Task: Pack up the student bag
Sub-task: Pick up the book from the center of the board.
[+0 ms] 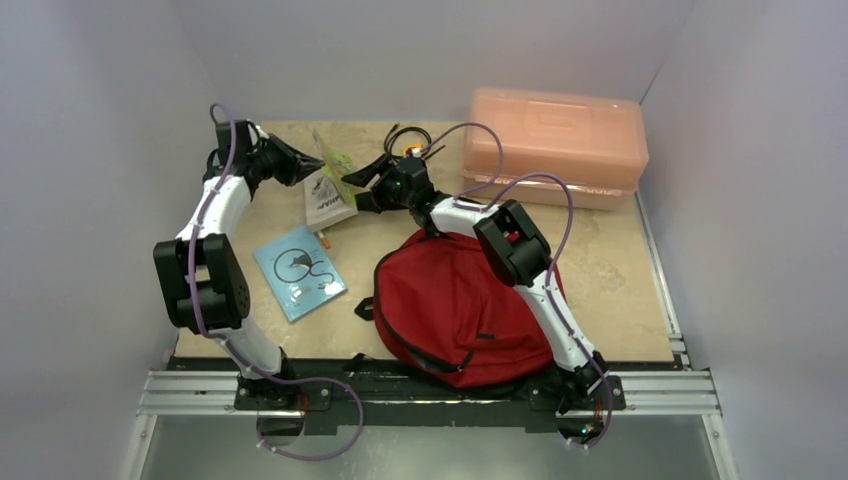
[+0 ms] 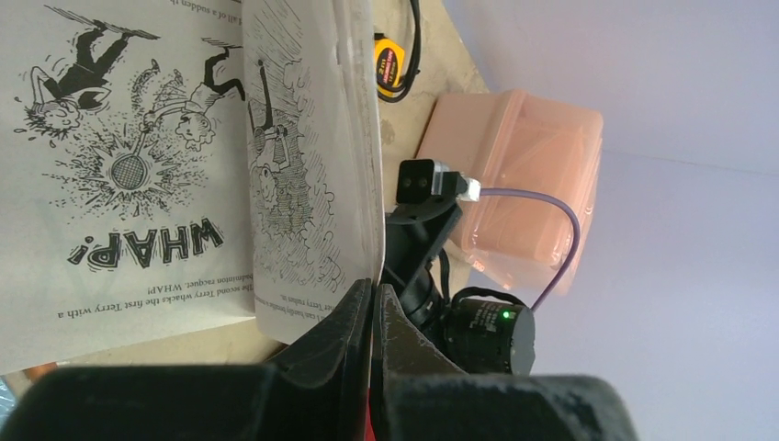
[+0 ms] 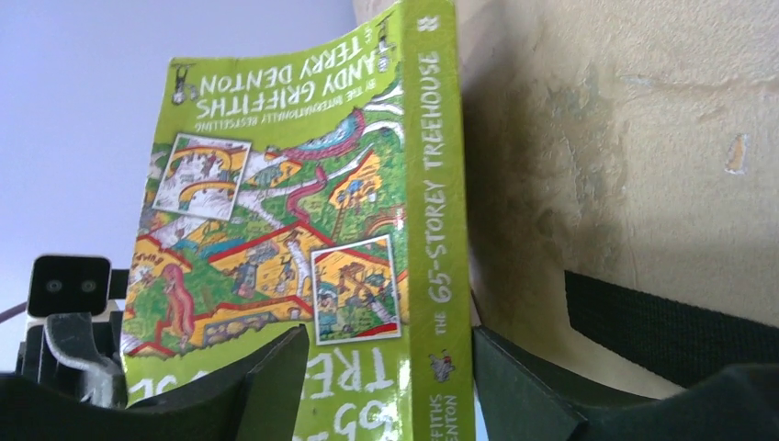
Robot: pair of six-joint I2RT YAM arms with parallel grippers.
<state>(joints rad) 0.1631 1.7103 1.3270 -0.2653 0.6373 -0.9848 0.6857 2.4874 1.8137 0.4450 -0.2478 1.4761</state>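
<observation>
Left gripper (image 2: 372,303): clenched on the lower edge of a few inner leaves of the paperback book (image 1: 330,185), fingers pressed flat together with paper between them; this pinch appears to hold the book fanned open and half upright at the far left of the table (image 1: 620,280). Right gripper (image 3: 390,363): released, jaws standing apart astride the green spine and front cover from the opposite side; no firm contact of the pads can be confirmed (the cover hides the inner face of one finger). Judged purpose: one arm steadies the leaves so the other can take the stiffer spine. Book materials: glossy lime-green card cover with cartoon panels, matte off-white pages with black line drawings, thin and flexible, so likely to flop if held by leaves alone. A black webbing strap (image 3: 661,331) lies flat just beyond the right fingers, probably part of the bag. The student bag (image 1: 460,310) lies flat on the near right of the table, partly beneath the right arm, near the book but apart from it; dark red soft fabric, rounded outline, black zip and trim; no opening shows from above, so packing is judged not yet begun. Left of it lies a thin blue booklet (image 1: 300,272); at the far right stands a rigid translucent pink box (image 1: 555,145).
</observation>
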